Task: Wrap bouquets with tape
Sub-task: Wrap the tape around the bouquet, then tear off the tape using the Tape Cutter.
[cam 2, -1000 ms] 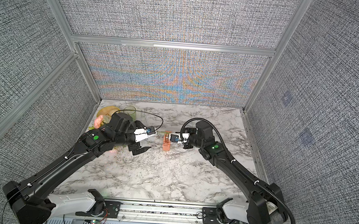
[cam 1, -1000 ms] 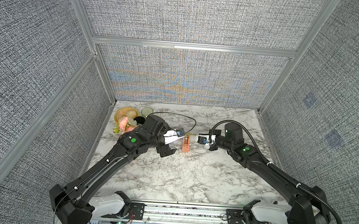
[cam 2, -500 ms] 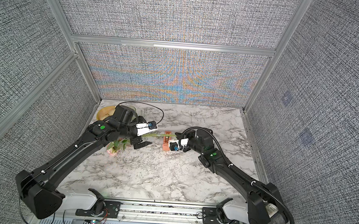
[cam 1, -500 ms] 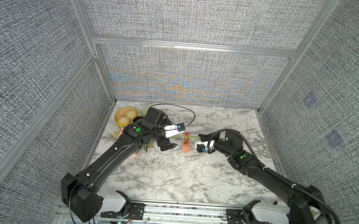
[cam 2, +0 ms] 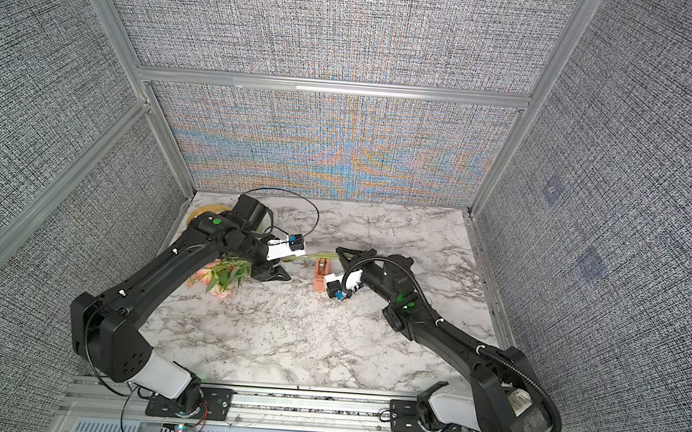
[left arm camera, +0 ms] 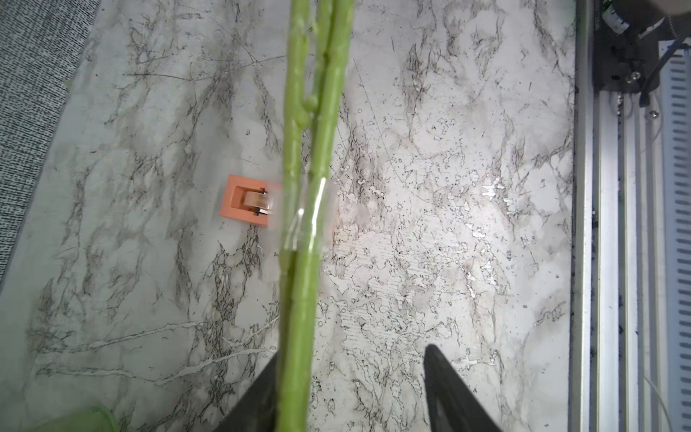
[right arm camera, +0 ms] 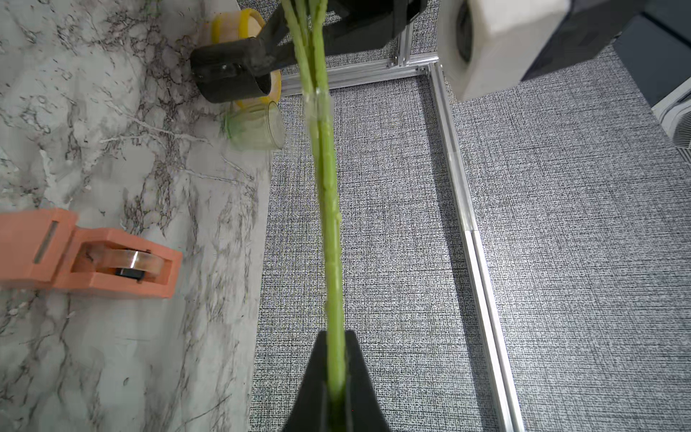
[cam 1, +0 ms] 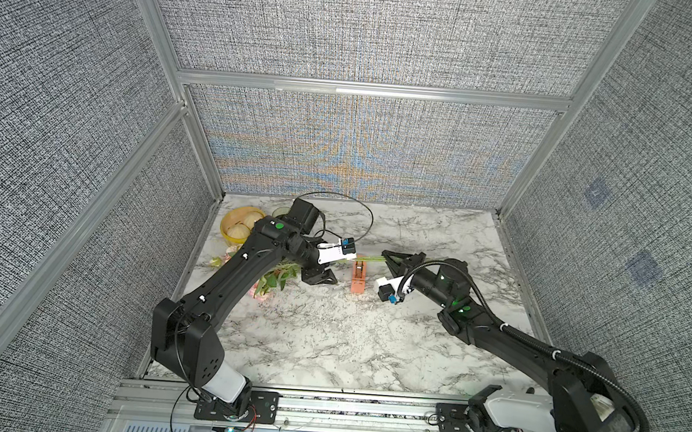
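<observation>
1. Comparing both top views with a second ago: the bouquet (cam 1: 275, 281) has left the far-left corner by the yellow bowl (cam 1: 224, 223). It now sits further out over the table (cam 1: 326, 349), under the left forearm. The left hand (cam 1: 323, 267) was wide apart and has narrowed around the stems (cam 1: 368, 259), just beside the leaves. The right hand (cam 1: 387, 254) stays clamped on the stems, short of the cut ends.
2. Top views, axis: the bouquet's long axis runs across the table, left to right. Flower heads (cam 2: 223, 275) point to the robot's left and slightly toward its base. The cut ends point right and slightly toward the back wall. The stems pass over the far end of the tape dispenser (cam 2: 320, 274); I cannot tell whether they touch it.
3. Left wrist view: the stems run straight away from the camera, with a band of clear tape (left arm camera: 304, 220) already round them. One finger (left arm camera: 261, 392) lies against the stems; the other stands apart with bare table between. The jaws are therefore not yet clamped.
4. Right wrist view: both fingers are pressed together on the stems. The taped band (right arm camera: 318, 108) sits toward the flower end, and the dispenser lies flat on the table beside them. A green cup (right arm camera: 254, 127) stands upright beyond it.
5. Judgement: one wrap looks done. The left hand seems to be taking hold so both ends are supported, for pressing down the loose tape or setting the bunch down.
</observation>
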{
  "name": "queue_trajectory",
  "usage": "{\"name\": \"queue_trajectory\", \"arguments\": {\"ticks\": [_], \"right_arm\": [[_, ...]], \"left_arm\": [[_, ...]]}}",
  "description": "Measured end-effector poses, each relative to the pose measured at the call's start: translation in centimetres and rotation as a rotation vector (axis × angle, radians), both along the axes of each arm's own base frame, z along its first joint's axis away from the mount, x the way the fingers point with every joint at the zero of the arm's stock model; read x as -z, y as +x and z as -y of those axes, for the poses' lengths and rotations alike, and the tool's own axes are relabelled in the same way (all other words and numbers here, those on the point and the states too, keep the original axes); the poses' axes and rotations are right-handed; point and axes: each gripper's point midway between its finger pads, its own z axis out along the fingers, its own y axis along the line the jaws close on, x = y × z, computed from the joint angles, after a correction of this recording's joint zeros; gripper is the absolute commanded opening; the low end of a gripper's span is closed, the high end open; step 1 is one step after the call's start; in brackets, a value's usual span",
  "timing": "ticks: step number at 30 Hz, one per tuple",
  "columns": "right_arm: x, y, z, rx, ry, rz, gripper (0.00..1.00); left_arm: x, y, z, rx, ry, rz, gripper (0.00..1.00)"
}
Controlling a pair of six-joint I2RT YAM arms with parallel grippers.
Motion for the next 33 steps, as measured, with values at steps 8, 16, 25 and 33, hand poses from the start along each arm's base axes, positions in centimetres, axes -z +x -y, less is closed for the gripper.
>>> {"name": "queue_trajectory", "arguments": {"ticks": [8,16,25,33], "right_arm": [[-1.4,-0.7,0.2,0.005,0.016,-0.058,0.77],[-1.9,-8.2,2.4,-0.074,0.263,-0.428,0.86],[4.5,-9.6,-0.1,-0.071,0.420,-0.929,0.84],[6.8,-4.7,-5.2,-0.070,0.641,-1.224,0.83]], "left_arm": [[-0.2,0.5,-0.3,-0.020,0.023,0.010,0.00],[-1.1,1.9,-0.3,-0.064,0.068,-0.028,0.00],[-1.9,0.6,-0.1,-0.034,0.073,-0.127,0.00],[-2.3,-1.0,0.3,0.015,0.034,-0.187,0.00]]}}
